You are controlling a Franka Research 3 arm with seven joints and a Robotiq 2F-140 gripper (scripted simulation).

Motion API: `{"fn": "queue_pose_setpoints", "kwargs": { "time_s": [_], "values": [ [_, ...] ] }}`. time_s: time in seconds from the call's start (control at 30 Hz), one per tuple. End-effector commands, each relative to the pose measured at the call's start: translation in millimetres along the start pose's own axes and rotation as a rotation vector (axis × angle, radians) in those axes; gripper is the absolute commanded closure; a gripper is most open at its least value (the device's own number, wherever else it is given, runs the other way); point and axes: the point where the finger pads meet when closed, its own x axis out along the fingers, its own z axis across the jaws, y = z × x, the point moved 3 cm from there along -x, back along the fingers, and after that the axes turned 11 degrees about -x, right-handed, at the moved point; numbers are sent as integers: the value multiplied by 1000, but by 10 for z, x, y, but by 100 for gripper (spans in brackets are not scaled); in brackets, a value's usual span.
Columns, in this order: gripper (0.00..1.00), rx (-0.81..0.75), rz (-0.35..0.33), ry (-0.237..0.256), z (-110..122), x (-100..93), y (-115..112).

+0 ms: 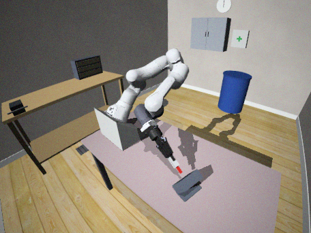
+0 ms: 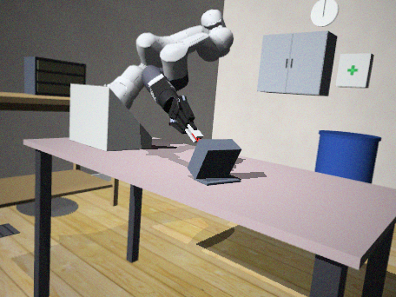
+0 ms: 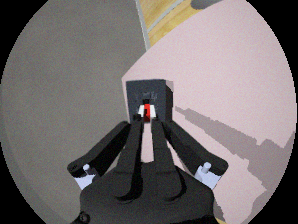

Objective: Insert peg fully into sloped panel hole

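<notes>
My gripper (image 1: 172,159) (image 2: 189,128) (image 3: 147,111) is shut on a red peg, held between its white fingertips. The peg points down at a slant toward the dark grey sloped panel (image 1: 187,182) (image 2: 215,160) (image 3: 149,94) on the pink table (image 1: 235,201) (image 2: 282,200) (image 3: 220,63). The red tip is just short of the panel's upper face. In the wrist view the tip lines up with the middle of the panel, covering the hole.
A light grey box (image 1: 114,131) (image 2: 97,117) stands on the table's far-left part by the arm's base. A blue bin (image 1: 234,91) (image 2: 347,155) stands on the floor beyond. A wooden bench (image 1: 51,92) is at the left.
</notes>
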Motion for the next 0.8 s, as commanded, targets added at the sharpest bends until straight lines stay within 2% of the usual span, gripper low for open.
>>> {"fn": "queue_pose_setpoints", "kwargs": {
  "time_s": [0.0, 0.37, 0.77],
  "values": [
    [100, -2, 45, 56, 2, -5, 9],
    [100, -2, 45, 56, 1, 9, 9],
    [100, -2, 45, 56, 3, 160, 10]
  ]
}}
